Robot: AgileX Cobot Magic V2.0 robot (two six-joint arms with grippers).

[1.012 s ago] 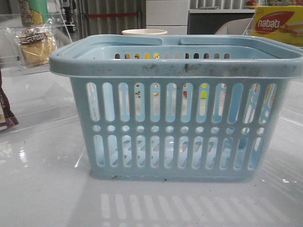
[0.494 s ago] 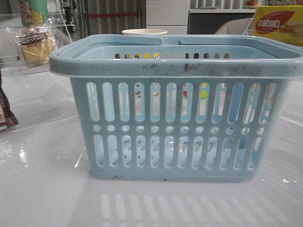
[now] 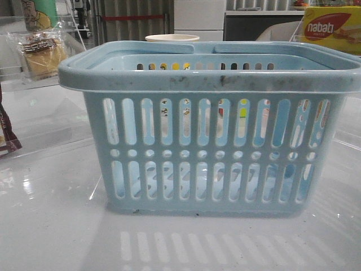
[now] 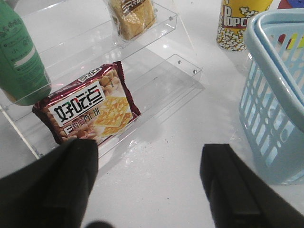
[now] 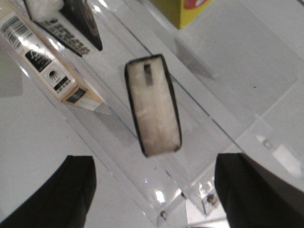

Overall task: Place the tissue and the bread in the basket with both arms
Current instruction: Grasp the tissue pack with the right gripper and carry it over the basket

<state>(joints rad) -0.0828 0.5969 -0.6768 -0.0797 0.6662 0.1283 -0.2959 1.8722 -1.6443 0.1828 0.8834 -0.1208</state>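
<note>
Tissue (image 5: pixel 153 105), a small white pack edged in black, lies on a clear acrylic shelf (image 5: pixel 199 156), framed between the widely spread fingers of the right gripper (image 5: pixel 154 199), which hangs above it and touches nothing. The left gripper (image 4: pixel 149 190) is likewise spread wide and empty, poised over bare white table (image 4: pixel 161 161) beside a dark red biscuit packet (image 4: pixel 88 110). Bread (image 4: pixel 132 16) sits on the upper step of a clear stand, well apart from those fingers; its label is probably cut off at the frame edge. The light-blue basket (image 3: pixel 208 79) stands mid-table.
</note>
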